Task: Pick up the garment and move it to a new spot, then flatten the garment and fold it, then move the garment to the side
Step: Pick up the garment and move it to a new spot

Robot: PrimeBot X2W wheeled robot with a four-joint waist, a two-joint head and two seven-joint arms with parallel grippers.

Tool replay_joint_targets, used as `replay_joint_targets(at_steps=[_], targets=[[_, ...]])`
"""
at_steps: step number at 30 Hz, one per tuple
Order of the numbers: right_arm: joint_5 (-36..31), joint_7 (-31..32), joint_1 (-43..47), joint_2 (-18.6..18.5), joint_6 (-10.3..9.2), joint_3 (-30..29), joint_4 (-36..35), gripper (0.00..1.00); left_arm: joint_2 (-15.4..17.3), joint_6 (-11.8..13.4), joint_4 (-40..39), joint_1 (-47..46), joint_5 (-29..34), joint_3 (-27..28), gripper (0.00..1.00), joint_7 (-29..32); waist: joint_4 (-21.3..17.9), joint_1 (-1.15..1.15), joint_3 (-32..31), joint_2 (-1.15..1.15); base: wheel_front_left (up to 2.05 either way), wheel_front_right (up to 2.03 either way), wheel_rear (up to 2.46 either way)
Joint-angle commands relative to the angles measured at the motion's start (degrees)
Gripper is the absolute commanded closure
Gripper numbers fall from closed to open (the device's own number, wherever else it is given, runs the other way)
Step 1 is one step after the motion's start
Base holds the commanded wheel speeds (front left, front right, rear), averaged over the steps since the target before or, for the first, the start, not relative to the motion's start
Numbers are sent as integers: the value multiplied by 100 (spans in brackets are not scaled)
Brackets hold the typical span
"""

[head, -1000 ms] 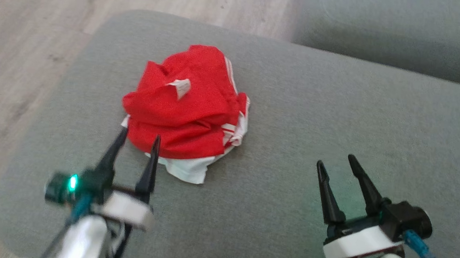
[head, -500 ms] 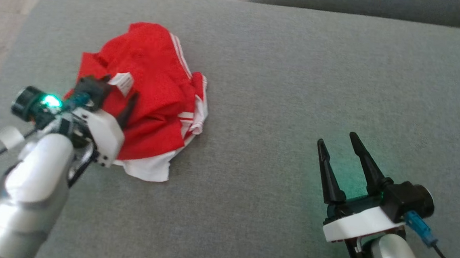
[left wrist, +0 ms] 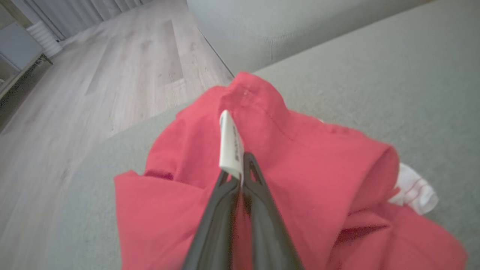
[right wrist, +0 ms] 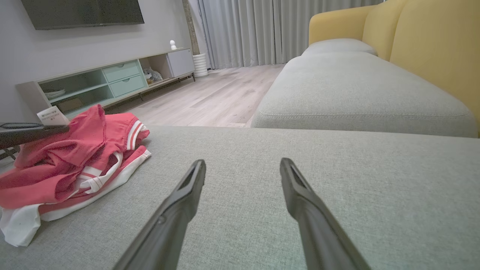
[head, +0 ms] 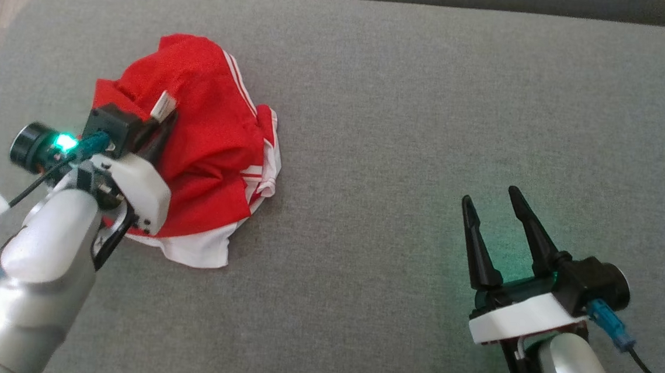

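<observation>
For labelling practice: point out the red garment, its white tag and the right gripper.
red garment [head: 207,137], head view, middle.
white tag [left wrist: 230,144], left wrist view, flat face.
right gripper [head: 490,194], head view, between fingertips.

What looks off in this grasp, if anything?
Left gripper is shut right at the garment's white label, which sticks up beside its fingertips; the pinch may catch little cloth. Nothing else stands out.

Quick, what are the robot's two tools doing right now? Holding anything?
Left tool: closed, pinching the red garment at its white label.
Right tool: open, holding nothing, over the grey cushion.
</observation>
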Motion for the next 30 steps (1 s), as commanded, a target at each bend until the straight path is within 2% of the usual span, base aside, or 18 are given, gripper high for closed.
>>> replay_joint_targets(at_steps=[1, 5, 8, 14, 18, 24, 30], targets=[[39, -62, -116, -25, -4, 116, -156, 0, 253, 10, -245, -419, -56, 182, 100, -171, 17, 0, -74, 0, 0, 0, 0], [71, -62, -52, -25, -4, 69, -138, 0, 241, 23, -677, -575, -136, 300, 100, -819, 51, 0, -275, 0, 0, 0, 0], [102, -62, -6, -25, -4, 72, -112, 0, 161, 121, -1143, -688, -188, 463, 100, -1270, 42, 0, -428, 0, 0, 0, 0], [160, -62, 12, -25, -4, 130, -134, 0, 43, 417, -2318, -764, -161, 749, 100, -1604, -230, 0, -594, 0, 0, 0, 0], [212, -62, -21, -25, -4, 113, -184, 0, -3, 532, -2867, -763, -26, 714, 100, -1633, -577, 0, -576, 0, 0, 0, 0], [362, -62, -140, -25, -4, 141, -318, 0, -85, 629, -3505, -968, 333, 549, 100, -1658, -1328, 0, -422, 0, 0, 0, 0], [619, -62, -197, -25, -4, 132, -429, 0, -286, 431, -3967, -1229, 532, 225, 100, -1668, -2103, 0, -326, 0, 0, 0, 0]])
